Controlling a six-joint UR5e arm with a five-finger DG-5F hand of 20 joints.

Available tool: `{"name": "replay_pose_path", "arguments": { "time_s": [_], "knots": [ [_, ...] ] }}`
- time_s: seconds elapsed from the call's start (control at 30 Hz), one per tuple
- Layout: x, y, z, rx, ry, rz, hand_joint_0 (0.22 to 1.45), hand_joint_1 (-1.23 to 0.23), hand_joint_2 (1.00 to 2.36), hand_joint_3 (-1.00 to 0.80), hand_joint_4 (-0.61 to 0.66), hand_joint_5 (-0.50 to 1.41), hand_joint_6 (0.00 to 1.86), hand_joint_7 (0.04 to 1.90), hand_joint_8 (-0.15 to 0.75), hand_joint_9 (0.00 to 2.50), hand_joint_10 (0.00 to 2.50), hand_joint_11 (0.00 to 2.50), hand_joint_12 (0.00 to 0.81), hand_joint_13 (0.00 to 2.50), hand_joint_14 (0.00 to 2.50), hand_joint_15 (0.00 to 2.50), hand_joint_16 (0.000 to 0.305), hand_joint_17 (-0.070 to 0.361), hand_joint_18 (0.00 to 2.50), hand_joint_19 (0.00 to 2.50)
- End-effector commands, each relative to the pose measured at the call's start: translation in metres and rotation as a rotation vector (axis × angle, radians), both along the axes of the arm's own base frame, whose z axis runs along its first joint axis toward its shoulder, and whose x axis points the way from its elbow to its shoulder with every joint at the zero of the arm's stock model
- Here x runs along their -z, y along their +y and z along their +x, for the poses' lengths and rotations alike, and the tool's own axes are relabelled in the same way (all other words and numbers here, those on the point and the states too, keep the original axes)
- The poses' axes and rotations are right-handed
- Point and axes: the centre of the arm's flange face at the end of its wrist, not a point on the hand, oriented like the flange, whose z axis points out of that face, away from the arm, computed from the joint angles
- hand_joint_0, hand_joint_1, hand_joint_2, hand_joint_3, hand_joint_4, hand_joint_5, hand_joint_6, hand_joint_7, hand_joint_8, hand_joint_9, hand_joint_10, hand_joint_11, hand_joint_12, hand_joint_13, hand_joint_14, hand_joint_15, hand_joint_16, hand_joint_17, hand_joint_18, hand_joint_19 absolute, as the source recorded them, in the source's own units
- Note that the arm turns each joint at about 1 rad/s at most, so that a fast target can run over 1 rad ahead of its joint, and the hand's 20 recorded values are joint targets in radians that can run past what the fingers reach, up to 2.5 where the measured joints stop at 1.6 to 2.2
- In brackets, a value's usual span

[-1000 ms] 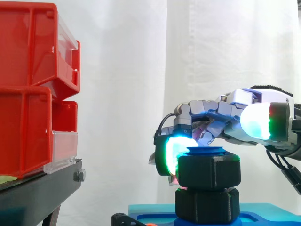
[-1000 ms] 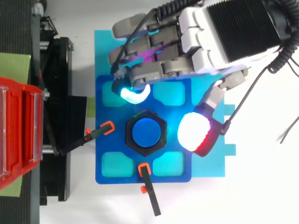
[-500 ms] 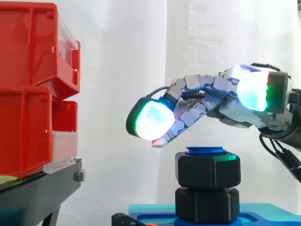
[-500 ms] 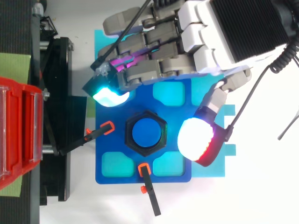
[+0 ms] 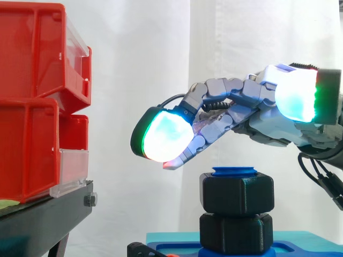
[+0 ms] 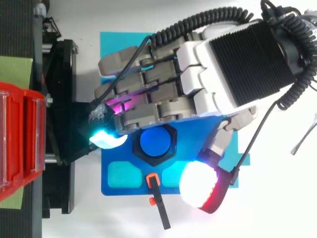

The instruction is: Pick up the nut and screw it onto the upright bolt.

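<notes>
The hand (image 5: 252, 107) hovers above the nut (image 5: 237, 194), palm down, its fingers loosely extended, apart from the thumb, holding nothing. The nut sits around the bolt (image 6: 155, 142), just under its blue top.

The robot hand (image 5: 252, 115) hangs with relaxed fingers above the bolt (image 5: 234, 172), with clear air between them. Left of the nut (image 5: 237, 194), open room runs as far as the red bins (image 5: 37, 107) and their black stand (image 5: 48, 214), which wall off that side. On the near side a black clamp (image 6: 159, 206) juts out from the blue base (image 6: 119, 184).
</notes>
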Motion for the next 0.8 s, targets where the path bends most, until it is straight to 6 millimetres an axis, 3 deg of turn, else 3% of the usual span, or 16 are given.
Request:
{"name": "replay_pose_path", "arguments": {
  "time_s": [0.0,0.2,0.37,0.77],
  "knots": [
    [0.001,0.003,0.0,0.002,0.01,0.003,0.49,-0.1,1.0,-0.5,0.21,-0.1,0.5,0.71,0.221,0.77,0.0,0.0,0.237,0.58,0.0,0.0,0.029,0.065,0.33,0.03],
    [0.003,0.003,0.0,0.002,0.011,0.003,0.49,-0.1,1.0,-0.5,0.22,-0.09,0.5,0.72,0.224,0.77,0.0,0.0,0.239,0.59,0.0,0.0,0.029,0.065,0.33,0.03],
    [0.03,0.0,0.005,0.004,0.024,0.009,0.49,-0.1,1.0,-0.5,0.22,-0.09,0.5,0.75,0.231,0.78,0.0,0.0,0.24,0.6,0.0,0.0,0.029,0.065,0.34,0.04],
    [0.029,0.0,0.005,0.001,0.016,0.018,0.49,-0.11,1.0,-0.5,0.26,-0.08,0.5,0.93,0.237,0.79,0.0,0.0,0.24,0.62,0.0,0.0,0.029,0.064,0.36,0.04]
  ]
}}
